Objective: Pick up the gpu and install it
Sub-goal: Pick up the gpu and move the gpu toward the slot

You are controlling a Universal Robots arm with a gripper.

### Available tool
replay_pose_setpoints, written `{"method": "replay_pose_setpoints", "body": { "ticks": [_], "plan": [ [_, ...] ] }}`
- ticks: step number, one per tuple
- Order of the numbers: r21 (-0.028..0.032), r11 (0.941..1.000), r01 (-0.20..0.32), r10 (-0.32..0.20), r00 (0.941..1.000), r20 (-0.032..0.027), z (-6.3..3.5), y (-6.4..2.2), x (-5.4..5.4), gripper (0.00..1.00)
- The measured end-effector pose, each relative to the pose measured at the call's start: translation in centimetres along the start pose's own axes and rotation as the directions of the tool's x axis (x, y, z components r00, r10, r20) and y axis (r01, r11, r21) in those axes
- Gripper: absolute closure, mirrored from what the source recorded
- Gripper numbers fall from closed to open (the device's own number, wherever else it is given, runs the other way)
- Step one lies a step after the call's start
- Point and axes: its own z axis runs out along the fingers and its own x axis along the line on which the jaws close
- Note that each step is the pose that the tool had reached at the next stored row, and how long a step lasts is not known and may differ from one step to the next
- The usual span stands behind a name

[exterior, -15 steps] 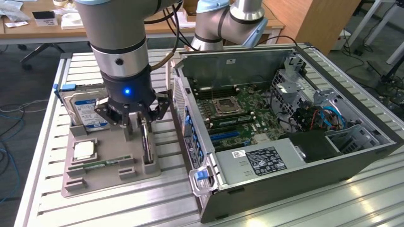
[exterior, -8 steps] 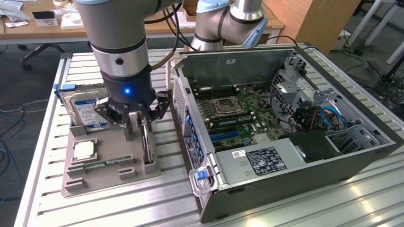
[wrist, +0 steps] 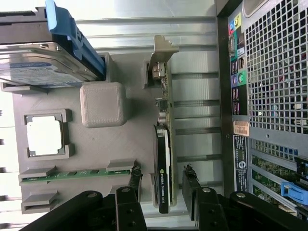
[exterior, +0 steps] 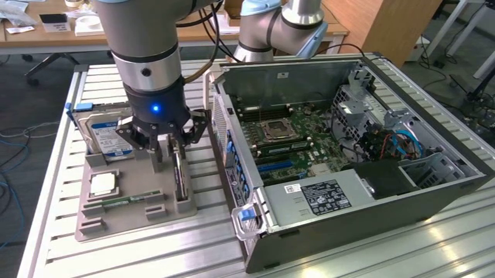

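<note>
The gpu (wrist: 162,163) stands on edge in a slot of the grey holder tray (wrist: 125,139), its silver bracket (wrist: 160,57) at the far end and its black face edge-on. In the exterior view the gpu (exterior: 181,176) rises from the tray just under my gripper (exterior: 170,156). My gripper (wrist: 162,169) is open and straddles the card's near end. One black finger (wrist: 135,179) is on the tray side and the other (wrist: 190,180) is on the case side. A small gap shows between each finger and the card.
On the same tray (exterior: 116,217) sit a blue-labelled hard drive (exterior: 105,134), a square processor (exterior: 103,183) and a green memory stick (exterior: 124,201). The open computer case (exterior: 348,145) lies close on the exterior view's right, motherboard (exterior: 290,139) exposed. A second arm (exterior: 279,29) stands behind it.
</note>
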Motion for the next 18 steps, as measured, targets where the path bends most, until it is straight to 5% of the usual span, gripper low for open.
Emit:
{"method": "replay_pose_setpoints", "body": {
  "ticks": [18],
  "plan": [
    [0.0001, 1.0000, 0.000, 0.000, 1.0000, -0.0001, 0.02, 0.00, 0.00, 0.53]
  ]
}}
